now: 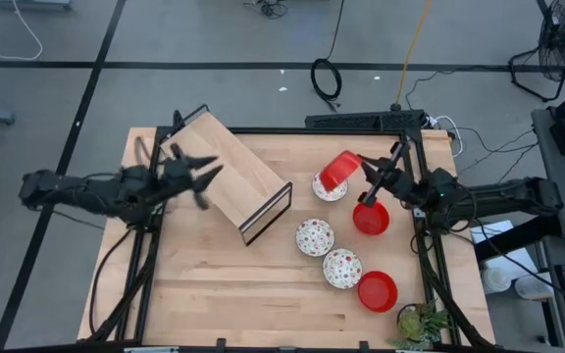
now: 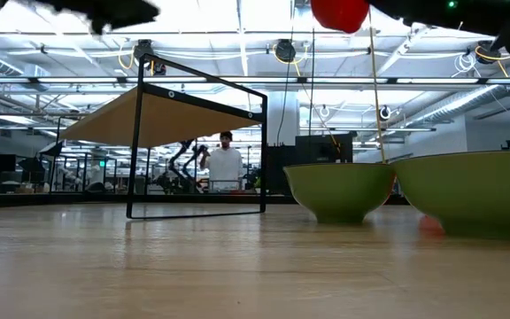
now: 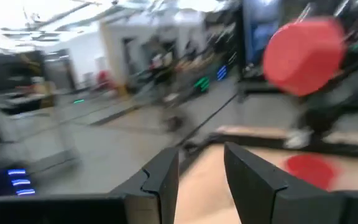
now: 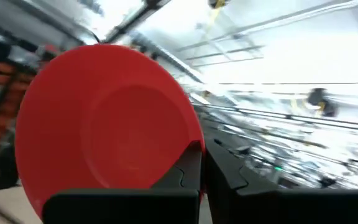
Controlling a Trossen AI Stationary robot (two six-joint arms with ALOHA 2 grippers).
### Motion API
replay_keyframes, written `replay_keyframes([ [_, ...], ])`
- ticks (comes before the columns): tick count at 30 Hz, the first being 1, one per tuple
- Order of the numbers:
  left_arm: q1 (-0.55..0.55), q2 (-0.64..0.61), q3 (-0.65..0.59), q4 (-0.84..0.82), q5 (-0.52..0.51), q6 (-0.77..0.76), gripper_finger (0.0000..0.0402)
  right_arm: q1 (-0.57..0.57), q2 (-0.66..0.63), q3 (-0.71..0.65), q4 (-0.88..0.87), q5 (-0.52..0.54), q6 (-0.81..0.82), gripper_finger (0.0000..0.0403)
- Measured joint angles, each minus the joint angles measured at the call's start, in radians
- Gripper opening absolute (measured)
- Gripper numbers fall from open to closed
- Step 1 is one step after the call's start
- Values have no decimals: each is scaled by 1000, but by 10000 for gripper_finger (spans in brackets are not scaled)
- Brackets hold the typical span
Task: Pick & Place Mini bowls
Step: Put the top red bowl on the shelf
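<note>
above the surface, a red bowl pinched by its rim

over the wooden surface [image 1: 263, 294], the right gripper [image 1: 364, 167] pinches a glossy red mini bowl [image 1: 337, 171] by its rim, tilted, at its three o'clock. such a thin edge hold could let it swing or slip onto the speckled white bowl [image 1: 330, 188] beneath. left gripper [image 1: 204, 176] waits part spread above the wooden rack [image 1: 229, 176].

We see even overhead light on the table [image 1: 263, 294], with soft shadows; ceiling lamps [image 2: 282, 49] glare in the low view; both wrist views are smeared with blur; the near green bowls [image 2: 467, 190] look soft.
</note>
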Motion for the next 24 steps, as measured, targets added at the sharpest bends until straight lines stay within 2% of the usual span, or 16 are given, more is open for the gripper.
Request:
replay_keyframes([
  [3, -27, 217, 215, -91, -133, 131, 134, 0, 55, 0, 117, 56, -49, 0],
  [7, -75, 497, 449, -114, -363, 419, 156, 0, 163, 3, 324, 152, -157, 0],
  [10, -82, 687, 614, -17, -542, 641, 196, -1, 254, 28, 492, 234, -287, 0],
  [12, -78, 799, 720, 67, -611, 768, 229, -3, 299, 55, 507, 258, -342, 0],
  [14, -72, 894, 810, 124, -584, 853, 259, -16, 332, 83, 504, 263, -335, 0],
  [17, -61, 1003, 907, 123, -423, 917, 293, -30, 382, 113, 507, 260, -299, 0],
  [19, -53, 1067, 963, 127, -354, 965, 307, -34, 406, 126, 507, 262, -317, 0],
  [24, -34, 1136, 1025, 201, -359, 981, 311, -31, 406, 126, 508, 258, -323, 0],
])
